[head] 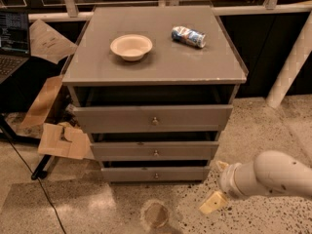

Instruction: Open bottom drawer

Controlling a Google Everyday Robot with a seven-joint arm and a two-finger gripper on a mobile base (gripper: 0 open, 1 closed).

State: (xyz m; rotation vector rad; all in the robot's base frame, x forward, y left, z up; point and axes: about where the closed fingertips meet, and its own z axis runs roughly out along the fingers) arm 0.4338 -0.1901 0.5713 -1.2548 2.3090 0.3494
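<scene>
Gripper [217, 184] hangs low near the floor, right of the bottom drawer [131, 173] and clear of its knob [156, 175]. Jaws released, holding nothing. Drawer appears closed.

Claw [217, 184] hangs low near the floor, fingers spread, just right of the bottom drawer [155, 174], not touching.

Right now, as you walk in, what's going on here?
A robot arm comes in from the lower right. Its end effector is open and low over the floor, just right of the bottom drawer, touching nothing. That drawer looks shut and its knob is not gripped. A bowl and a can sit on the cabinet top.
</scene>
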